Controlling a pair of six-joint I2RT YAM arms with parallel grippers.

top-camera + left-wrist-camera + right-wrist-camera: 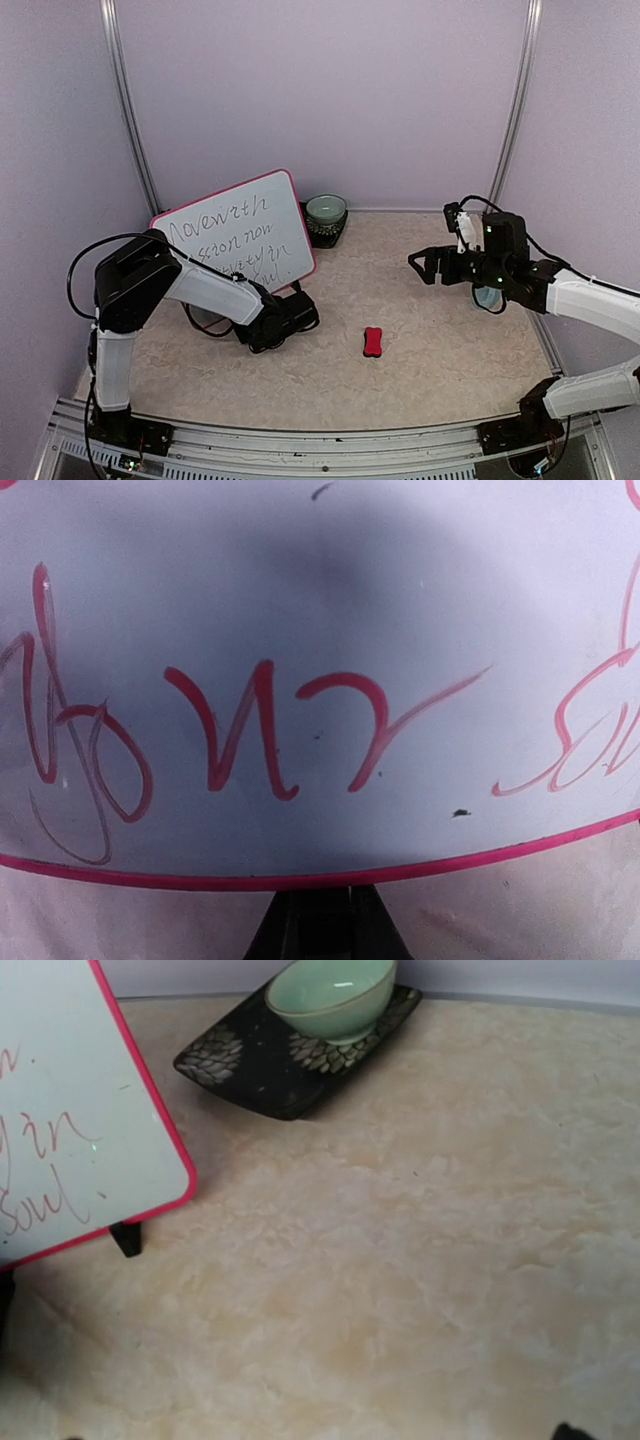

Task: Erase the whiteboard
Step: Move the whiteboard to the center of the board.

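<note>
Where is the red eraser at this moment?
In the top view the red eraser lies on the table near centre front, right of the left gripper, apart from the whiteboard.

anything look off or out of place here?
Nothing spilled or damaged. The whiteboard stands skewed, its top edge slanting up to the right in the top view, and is covered in writing. The red eraser lies alone mid-table, nothing touching it.

On the mottled beige tabletop (450, 340), the flat rectangular whiteboard (240, 235) at far left is white with a pink-red frame and red handwriting, the small eraser block (373, 342) nearer is red, and the pale green bowl (326, 209) has a black tray (230, 1070) with leaf patterns.
</note>
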